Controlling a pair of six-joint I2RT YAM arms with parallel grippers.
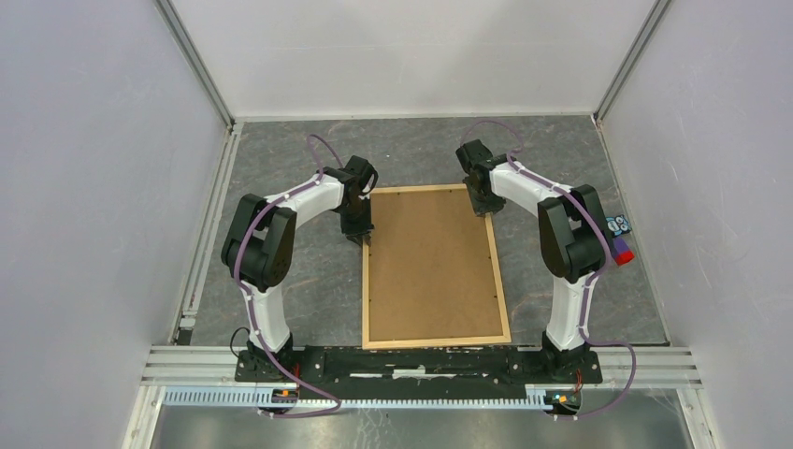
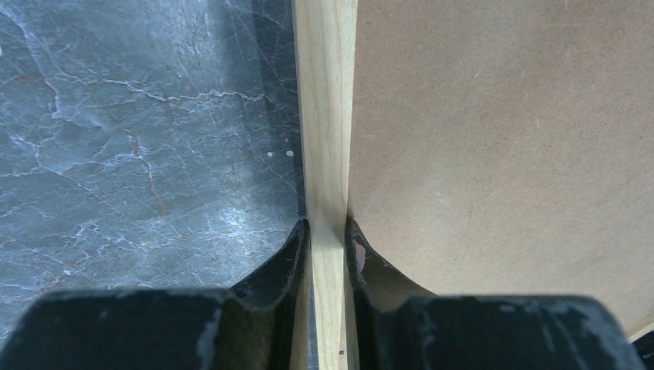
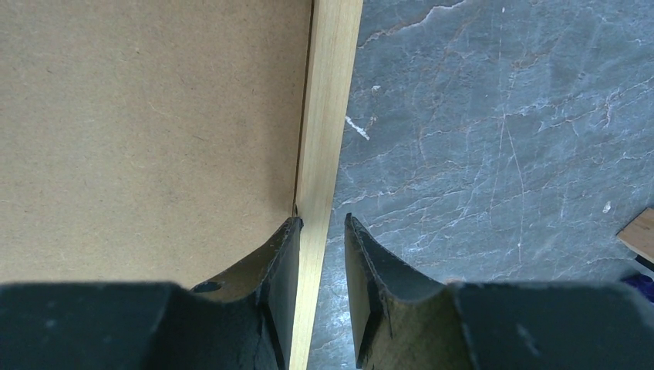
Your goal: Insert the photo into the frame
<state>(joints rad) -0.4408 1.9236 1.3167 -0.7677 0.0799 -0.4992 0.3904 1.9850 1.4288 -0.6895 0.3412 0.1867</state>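
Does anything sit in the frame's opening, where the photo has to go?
Yes: a brown backing board fills the frame from rail to rail. The photo shows in no view, so whether it lies underneath cannot be told.

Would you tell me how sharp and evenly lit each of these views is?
Top external: even, soft light, faint shadows under the arms, frame crisp. Left wrist: frame strip sharp, shadow band on the table beside it, left gripper dark and soft. Right wrist: similar, right gripper underexposed.

board (image 1: 432, 262) in frame (image 1: 437, 341); left gripper (image 1: 363, 238), right gripper (image 1: 483, 208) astride its side rails
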